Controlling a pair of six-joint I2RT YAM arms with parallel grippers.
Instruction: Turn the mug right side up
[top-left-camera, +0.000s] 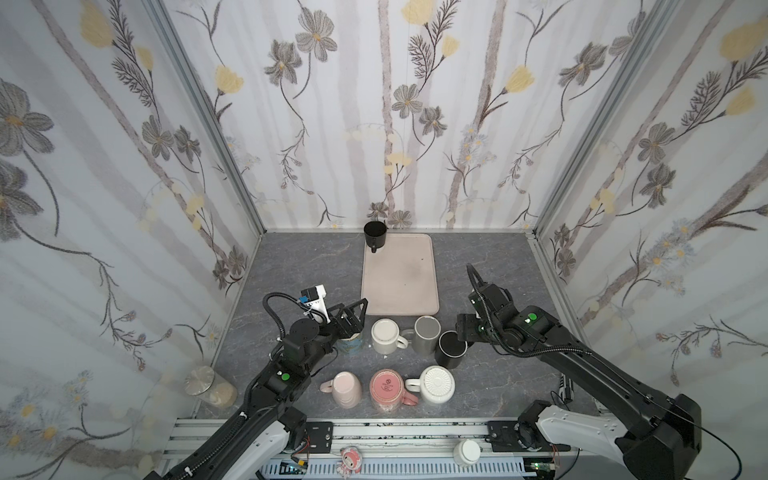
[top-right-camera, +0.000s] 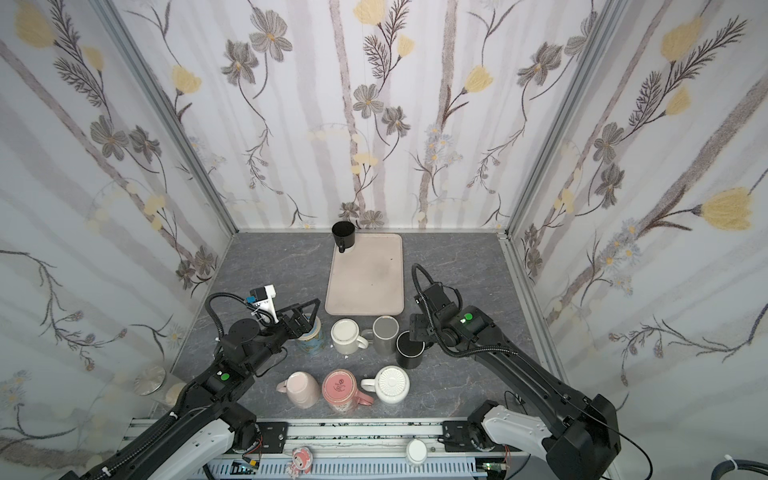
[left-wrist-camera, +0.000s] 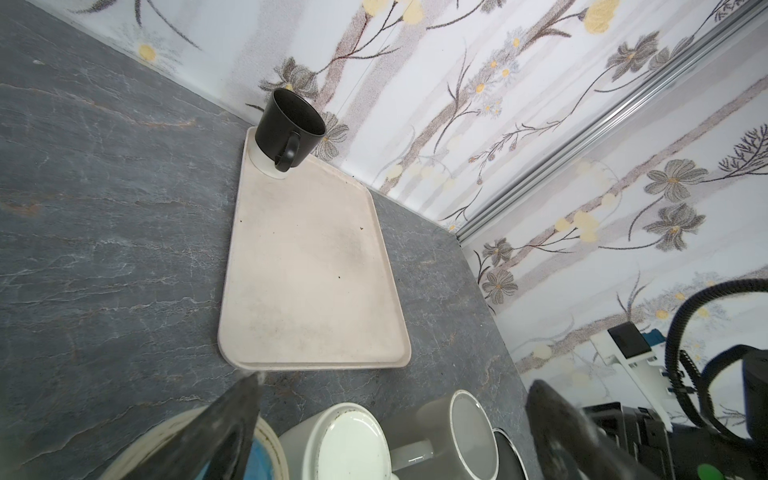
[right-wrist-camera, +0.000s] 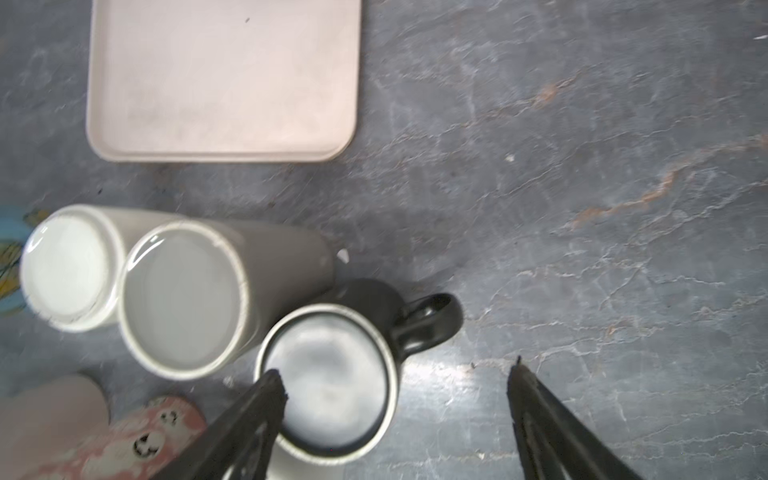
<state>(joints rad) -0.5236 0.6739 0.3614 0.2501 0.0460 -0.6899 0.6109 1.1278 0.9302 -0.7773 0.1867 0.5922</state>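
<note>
- I'm hovering my R gripper (right-wrist-camera: 397, 374), jaws apart, empty, over upside-down black mug (right-wrist-camera: 328, 386).
- I'm holding my L gripper (left-wrist-camera: 395, 384) wide open above blue mug (top-left-camera: 351, 347).

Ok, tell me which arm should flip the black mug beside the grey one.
Right. The right tool hangs open at the black mug, with one finger over its upturned base. The left tool is open above the blue patterned mug, across the row.

table (top-left-camera: 291, 266): dark grey, marbled, rust-streaked;
tray (top-left-camera: 401, 286): pale beige;
walls (top-left-camera: 332, 124): white, printed with grey and yellow flowers;
mug on tray (top-left-camera: 375, 235): black;
front middle mug (top-left-camera: 387, 390): pink, white-patched
</note>
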